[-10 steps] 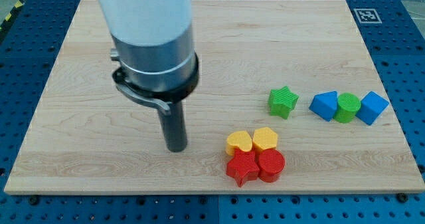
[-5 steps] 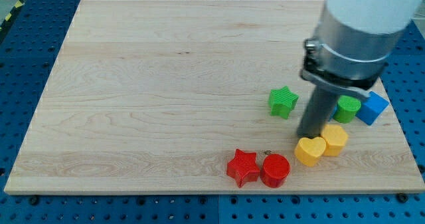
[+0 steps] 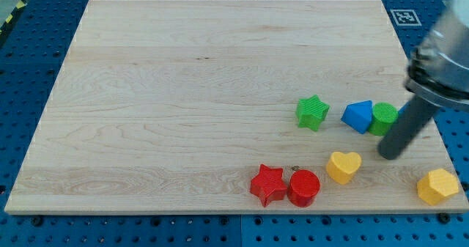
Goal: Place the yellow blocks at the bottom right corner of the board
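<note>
A yellow hexagon block (image 3: 438,186) lies at the board's bottom right corner, at the edge. A yellow heart block (image 3: 343,166) lies to its left, near the bottom edge. My tip (image 3: 389,155) rests on the board between them, right of and slightly above the heart, up-left of the hexagon, touching neither. The rod stands just below the green round block (image 3: 383,119).
A red star (image 3: 267,185) and a red cylinder (image 3: 303,188) sit left of the heart by the bottom edge. A green star (image 3: 313,112) and a blue block (image 3: 358,116) lie above. The arm hides the other blue block at the right. The wooden board (image 3: 183,93) fills the view.
The yellow hexagon has moved right and down to the bottom right corner. My tip has moved right, past the yellow heart, which stays in place. The arm now covers the right blue block.
</note>
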